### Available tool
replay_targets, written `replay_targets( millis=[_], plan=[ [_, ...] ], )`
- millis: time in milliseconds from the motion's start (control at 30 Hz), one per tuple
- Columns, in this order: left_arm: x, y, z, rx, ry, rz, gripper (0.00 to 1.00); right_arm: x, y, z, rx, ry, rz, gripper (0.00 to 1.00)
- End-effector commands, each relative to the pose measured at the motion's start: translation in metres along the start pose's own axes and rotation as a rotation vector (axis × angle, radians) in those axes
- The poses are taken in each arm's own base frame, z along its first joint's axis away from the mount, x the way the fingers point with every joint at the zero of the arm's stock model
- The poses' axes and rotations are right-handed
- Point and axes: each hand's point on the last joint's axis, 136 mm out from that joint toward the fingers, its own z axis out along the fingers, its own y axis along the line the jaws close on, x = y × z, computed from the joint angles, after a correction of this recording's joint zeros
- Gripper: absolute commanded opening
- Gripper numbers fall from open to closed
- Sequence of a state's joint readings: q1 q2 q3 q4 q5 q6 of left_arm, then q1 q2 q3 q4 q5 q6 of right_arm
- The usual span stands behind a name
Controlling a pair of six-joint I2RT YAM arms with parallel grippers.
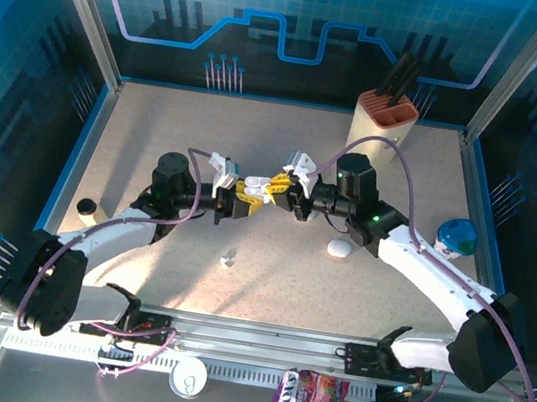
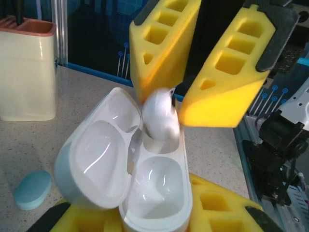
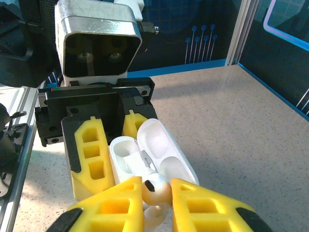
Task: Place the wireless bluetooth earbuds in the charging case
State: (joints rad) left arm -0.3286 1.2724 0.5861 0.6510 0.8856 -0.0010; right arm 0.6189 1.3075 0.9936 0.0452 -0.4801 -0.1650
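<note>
My left gripper is shut on the base of a white charging case, whose lid hangs open to the back. The case's near socket is empty. A white earbud stands in the far socket. My right gripper is shut on that earbud, with a yellow pad touching each side of it. The two grippers meet above the middle of the table, the right gripper reaching in from the right. Another small white earbud lies loose on the table in front of them.
A shut white case lies under the right arm, and a pale blue case lies right of the held one. A knife block stands at the back. A blue-topped cup is at the right and a black-topped cylinder at the left.
</note>
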Motion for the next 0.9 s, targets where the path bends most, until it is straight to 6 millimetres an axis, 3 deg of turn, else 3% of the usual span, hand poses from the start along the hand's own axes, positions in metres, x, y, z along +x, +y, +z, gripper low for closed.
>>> replay_targets(
  millis=[0, 100, 233, 367, 500, 667, 800, 867],
  plan=[
    [-0.022, -0.001, -0.001, -0.013, -0.057, 0.072, 0.06, -0.005, -0.004, -0.009, 0.021, -0.024, 0.021, 0.43],
    [-0.021, 0.002, -0.001, -0.029, -0.058, 0.073, 0.06, -0.016, -0.007, -0.019, 0.040, -0.076, 0.044, 0.51],
    [-0.021, 0.009, 0.000, -0.062, -0.076, 0.076, 0.05, -0.019, -0.021, -0.037, 0.059, -0.159, 0.133, 0.53],
    [-0.027, 0.020, -0.003, -0.132, -0.104, 0.084, 0.03, 0.014, -0.036, -0.043, 0.121, -0.120, 0.296, 0.59],
    [-0.036, 0.032, -0.008, -0.220, -0.131, 0.094, 0.02, 0.071, -0.039, -0.033, 0.164, 0.073, 0.481, 0.60],
    [-0.043, 0.052, -0.020, -0.324, -0.168, 0.100, 0.01, 0.118, -0.012, -0.005, 0.073, 0.248, 0.594, 0.61],
    [-0.062, 0.066, -0.039, -0.394, -0.274, 0.074, 0.01, 0.148, 0.019, 0.028, -0.011, 0.386, 0.632, 0.61],
    [-0.070, 0.072, -0.047, -0.413, -0.307, 0.053, 0.01, 0.148, 0.029, 0.049, -0.052, 0.415, 0.636, 0.62]
  ],
)
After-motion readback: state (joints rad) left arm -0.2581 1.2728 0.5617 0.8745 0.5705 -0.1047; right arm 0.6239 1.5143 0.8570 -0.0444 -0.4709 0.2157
